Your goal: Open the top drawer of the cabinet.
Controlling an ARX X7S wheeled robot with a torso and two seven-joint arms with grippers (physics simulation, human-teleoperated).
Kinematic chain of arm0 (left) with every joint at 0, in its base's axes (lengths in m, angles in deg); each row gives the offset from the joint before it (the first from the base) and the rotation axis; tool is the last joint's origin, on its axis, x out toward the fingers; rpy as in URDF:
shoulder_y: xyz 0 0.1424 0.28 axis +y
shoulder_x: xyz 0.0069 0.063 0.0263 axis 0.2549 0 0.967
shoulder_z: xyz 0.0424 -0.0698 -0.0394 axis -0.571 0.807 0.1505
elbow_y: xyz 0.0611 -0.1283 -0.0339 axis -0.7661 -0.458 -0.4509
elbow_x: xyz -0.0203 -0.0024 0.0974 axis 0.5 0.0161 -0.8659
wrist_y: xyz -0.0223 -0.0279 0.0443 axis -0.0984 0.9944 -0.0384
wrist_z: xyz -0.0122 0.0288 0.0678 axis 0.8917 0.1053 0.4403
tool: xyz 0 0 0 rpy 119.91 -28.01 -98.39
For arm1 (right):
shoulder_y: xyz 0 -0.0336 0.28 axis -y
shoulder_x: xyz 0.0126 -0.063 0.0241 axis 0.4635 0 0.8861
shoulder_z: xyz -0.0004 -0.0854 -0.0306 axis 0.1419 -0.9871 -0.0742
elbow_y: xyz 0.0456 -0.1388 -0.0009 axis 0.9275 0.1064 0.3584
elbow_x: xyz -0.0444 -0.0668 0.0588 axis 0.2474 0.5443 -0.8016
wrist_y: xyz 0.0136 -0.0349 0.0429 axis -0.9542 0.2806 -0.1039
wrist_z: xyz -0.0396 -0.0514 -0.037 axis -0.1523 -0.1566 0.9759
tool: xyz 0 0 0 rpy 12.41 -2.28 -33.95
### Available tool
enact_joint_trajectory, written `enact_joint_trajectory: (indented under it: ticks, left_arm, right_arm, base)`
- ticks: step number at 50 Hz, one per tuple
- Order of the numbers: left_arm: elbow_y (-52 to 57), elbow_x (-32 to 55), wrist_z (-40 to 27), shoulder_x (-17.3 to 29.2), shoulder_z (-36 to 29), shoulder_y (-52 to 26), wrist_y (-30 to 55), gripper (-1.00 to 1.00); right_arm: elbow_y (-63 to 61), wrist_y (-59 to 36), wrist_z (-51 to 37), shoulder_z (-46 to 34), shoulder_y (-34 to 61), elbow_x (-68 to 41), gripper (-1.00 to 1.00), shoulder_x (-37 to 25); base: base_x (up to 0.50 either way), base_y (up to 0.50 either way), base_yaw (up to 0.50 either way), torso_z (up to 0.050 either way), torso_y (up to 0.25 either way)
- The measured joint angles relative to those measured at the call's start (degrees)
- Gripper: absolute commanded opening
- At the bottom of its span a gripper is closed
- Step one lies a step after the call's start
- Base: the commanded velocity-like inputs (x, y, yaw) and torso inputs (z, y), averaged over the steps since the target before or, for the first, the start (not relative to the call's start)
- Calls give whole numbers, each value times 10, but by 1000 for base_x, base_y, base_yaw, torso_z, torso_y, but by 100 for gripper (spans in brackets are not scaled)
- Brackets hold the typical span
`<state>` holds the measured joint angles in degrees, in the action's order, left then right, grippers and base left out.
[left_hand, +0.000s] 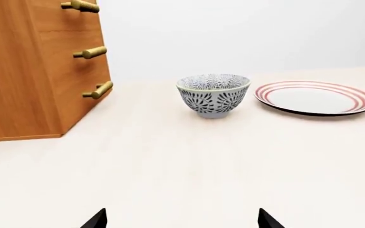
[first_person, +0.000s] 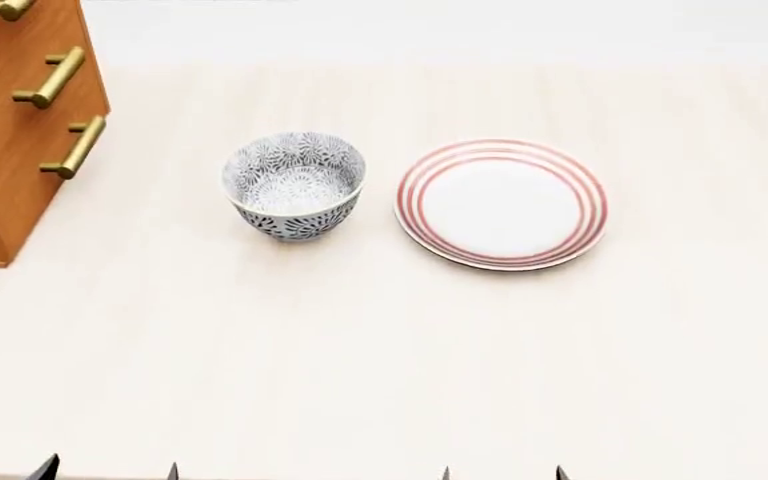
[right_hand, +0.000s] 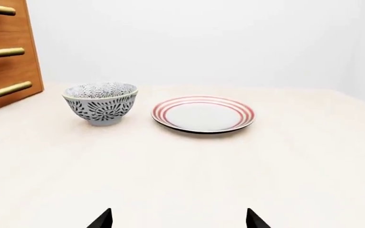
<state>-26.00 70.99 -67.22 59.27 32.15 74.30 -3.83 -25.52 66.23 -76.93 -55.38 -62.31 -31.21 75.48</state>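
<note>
Cabinet (left_hand: 33, 71) filled one side of the left wrist view, its three brass handles stacked along the front edge, all drawers flush; the top drawer (left_hand: 55, 12) showed only partly at the frame's edge. The bowl (left_hand: 214, 94) and plate (left_hand: 315, 97) stood apart on the table (left_hand: 182, 171). The left gripper (left_hand: 182, 221) hung empty, tips spread wide.

Head view: the cabinet (first_person: 11, 130) sat far left, bowl (first_person: 293, 186) just beside plate (first_person: 500, 204), both grippers' tips low near the robot.

Right wrist view: the right gripper (right_hand: 179, 221) was spread apart, holding nothing, well short of the cabinet (right_hand: 8, 57).
</note>
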Motion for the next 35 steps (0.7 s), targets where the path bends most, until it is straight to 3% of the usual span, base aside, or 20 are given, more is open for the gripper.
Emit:
enact_joint_trajectory:
  ticks: [20, 26, 35]
  left_arm:
    - [0, 12, -16, 12, -16, -1, 0, 100]
    - [-1, 17, -20, 15, -20, -2, 0, 100]
    - [-1, 23, -25, 19, -25, -2, 2, 100]
  right_arm:
    - [0, 4, -13, -15, 0, -15, 100, -13]
    - [-3, 5, -15, -19, 0, -21, 100, -17]
    - [-7, 15, -16, -23, -3, -34, 100, -21]
  base:
    - [0, 0, 0, 50, 0]
    - [23, 0, 0, 0, 0]
    - [482, 0, 0, 0, 0]
